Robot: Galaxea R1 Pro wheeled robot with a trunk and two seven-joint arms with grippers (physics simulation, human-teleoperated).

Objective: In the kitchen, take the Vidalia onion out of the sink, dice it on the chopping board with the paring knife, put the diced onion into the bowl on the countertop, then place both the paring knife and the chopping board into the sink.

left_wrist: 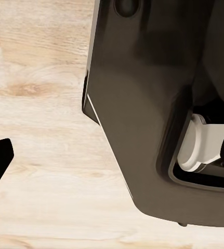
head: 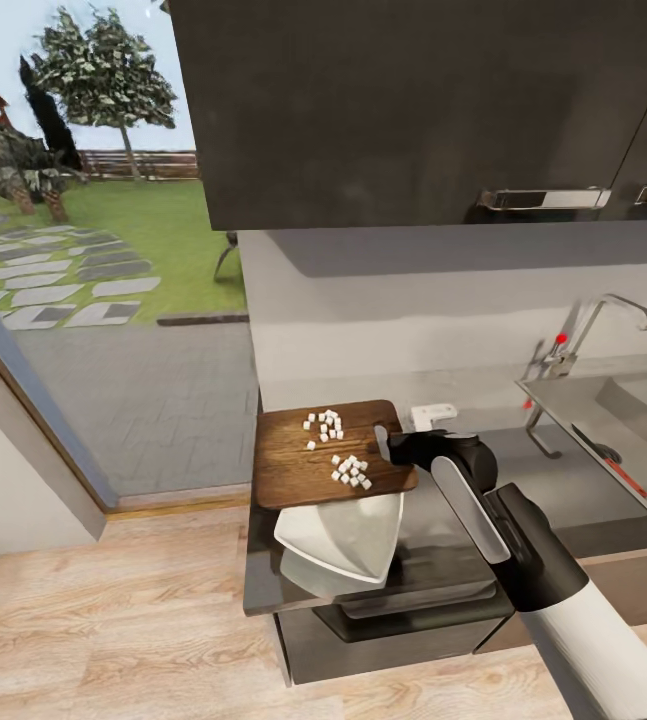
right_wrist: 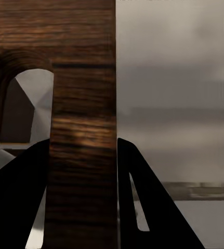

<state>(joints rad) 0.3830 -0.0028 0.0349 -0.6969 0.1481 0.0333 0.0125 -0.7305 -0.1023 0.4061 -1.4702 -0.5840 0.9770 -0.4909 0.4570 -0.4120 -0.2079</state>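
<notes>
Our right end effector (head: 387, 446) was clenched on the chopping board (head: 303, 470) at its handle end — in the right wrist view the two dark fingers (right_wrist: 18, 202) pinched the wooden strip beside the slot hole, one on each face. The board (right_wrist: 80, 129) hung over the bowl (head: 348, 535), its near edge overlapping the bowl's far rim, and white showed through the slot (right_wrist: 34, 104) below.

The diced onion (head: 335, 448) lay on the board in two loose clusters, one toward 12 o'clock and one closer to our end effector at about 5 o'clock. None of it looked to be in the bowl yet.

We judged the step in hand to be tipping the dice into the bowl. To do it well we would raise the far edge slowly so the cubes slid toward 6 o'clock, keeping the low edge inside the rim — a quick tilt could scatter them across the tabletop (head: 563, 490).

At 3 o'clock from the board sat the sink (head: 613, 420), with the paring knife (head: 611, 465) lying in its basin.

Whether the left end effector was released or clenched, we could not tell; the left wrist view showed wooden floor (left_wrist: 39, 104) and our own dark base (left_wrist: 143, 104).
</notes>
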